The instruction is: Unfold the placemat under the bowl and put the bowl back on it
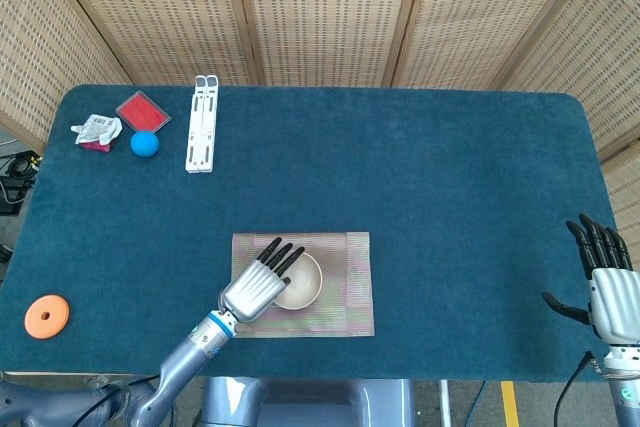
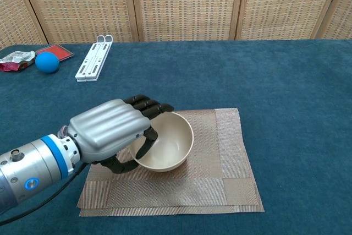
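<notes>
Cream round bowl — sits left of centre on the folded beige woven placemat, near the front edge of the blue felt table. Left hand reaches over the bowl's near rim, fingers apart; whether it grips yet, I cannot tell. Right hand idles at the table's right edge, fingers spread, holding nothing. Step in hand: taking the bowl — next, a firm rim grasp and a lift clear of the mat.

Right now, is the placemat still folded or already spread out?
Folded. The placemat shows doubled layers along its front edge in the chest view, and the bowl sits on it with the left hand reaching over its rim.
</notes>
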